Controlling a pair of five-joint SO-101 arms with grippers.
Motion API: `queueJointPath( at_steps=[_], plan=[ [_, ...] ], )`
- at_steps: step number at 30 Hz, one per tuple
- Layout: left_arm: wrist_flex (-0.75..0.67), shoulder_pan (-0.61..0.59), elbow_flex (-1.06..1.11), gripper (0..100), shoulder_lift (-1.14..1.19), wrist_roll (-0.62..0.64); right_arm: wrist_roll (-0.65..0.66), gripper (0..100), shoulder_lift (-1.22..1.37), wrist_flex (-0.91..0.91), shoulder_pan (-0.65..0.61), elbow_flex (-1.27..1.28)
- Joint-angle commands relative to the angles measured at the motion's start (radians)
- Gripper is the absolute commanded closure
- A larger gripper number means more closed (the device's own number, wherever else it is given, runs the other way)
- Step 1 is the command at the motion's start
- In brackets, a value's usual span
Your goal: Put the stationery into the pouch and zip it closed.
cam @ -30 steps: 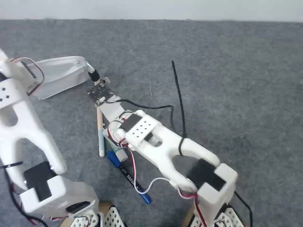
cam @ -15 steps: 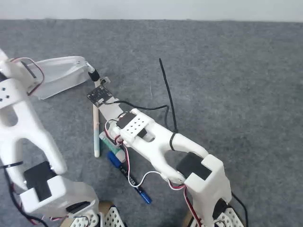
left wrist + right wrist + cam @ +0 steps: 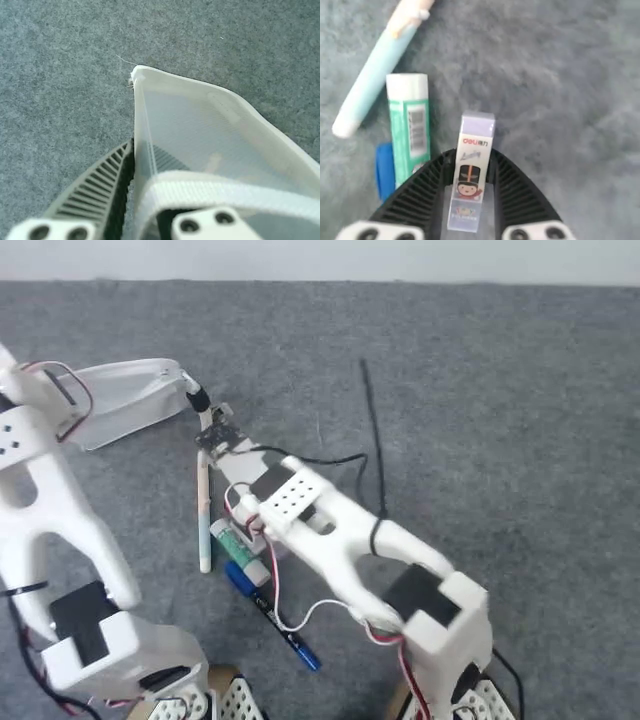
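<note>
While the left gripper point(image 3: 142, 150) pinches one edge of the pouch point(image 3: 210, 130), we see one ribbed black finger point(image 3: 100, 187) outside the mesh and the other only dimly through it, so the jaws stand nearly together with the fabric between them. The near end of the pouch is cut off by the frame's edge, and a faint pale shape behind the mesh is too vague for us to name. From the high view the pouch point(image 3: 125, 400) lies at the far left of the grey table point(image 3: 500, 440), its near end hidden behind the left arm; we cannot tell whether its zip is open.

The right gripper point(image 3: 470, 152) has its fingers narrowed on an eraser point(image 3: 476, 132) in a printed sleeve, which stands lengthwise between them and pokes out past the tips. We cannot tell whether the eraser rests on the table or is raised off it.

Just beside it lies a green glue stick point(image 3: 410, 125), and past that a pale blue pen point(image 3: 372, 80) with a beige end that the frame cuts off. A blue marker point(image 3: 382, 175) shows as a sliver partly behind one finger.

From above, the pen point(image 3: 205, 510), glue stick point(image 3: 226, 539) and marker point(image 3: 275, 620) lie close together between the two arms, well apart from the pouch; the right arm's thin wire crosses the marker. A black cable point(image 3: 375, 440) rises from that arm.
</note>
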Motion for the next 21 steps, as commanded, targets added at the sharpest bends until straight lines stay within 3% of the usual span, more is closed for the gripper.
queueJointPath(
  at_steps=[1, 12, 21],
  plan=[
    [-0.032, 0.008, -0.041, 99, -0.012, 0.018, -0.012, 99.3, -0.173, 0.108, 0.022, -0.043],
    [-0.026, 0.035, -0.041, 99, -0.012, 0.018, -0.011, 99.3, -0.463, 0.242, 0.019, 0.025],
    [-0.009, 0.114, -0.041, 99, -0.014, -0.011, -0.006, 99.3, -0.855, -0.021, 0.021, 0.344]
  ],
)
